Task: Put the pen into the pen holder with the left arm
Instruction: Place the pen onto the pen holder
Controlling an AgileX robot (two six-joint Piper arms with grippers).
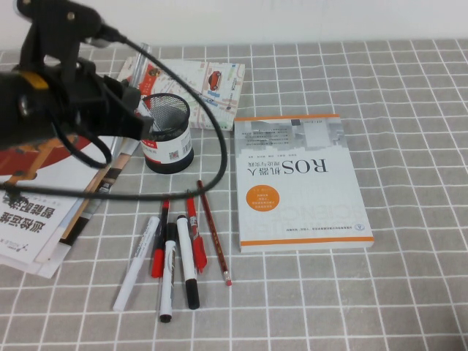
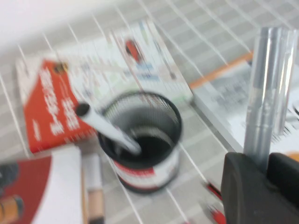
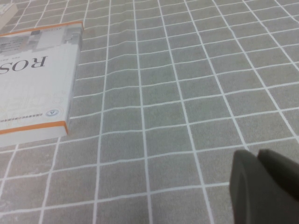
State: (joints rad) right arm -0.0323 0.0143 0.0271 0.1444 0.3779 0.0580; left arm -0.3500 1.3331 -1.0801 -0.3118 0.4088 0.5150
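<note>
The grey checked tablecloth spreads widest to the right of the pen holder, beyond the white ROS book, where open cloth runs to the edges. Left of the pen holder lie overlapping magazines, and behind it a map leaflet.

The left arm reaches in from the left of the pen holder, raised above the table, its black cable looping down in front of the holder. The left gripper hangs just above and beside the holder's rim, its fingers clamped on the pen, which stands upright out of the jaws.

The pen holder is a black mesh cup with a red-and-white label round its lower half; in the left wrist view a white marker leans inside it. In front of the holder, a cluster of markers and red pens lies on the cloth.

The pen is slim, silver-grey and slightly translucent.

The right gripper sits low over bare cloth, well right of the holder past the book; I cannot tell whether it is open.
</note>
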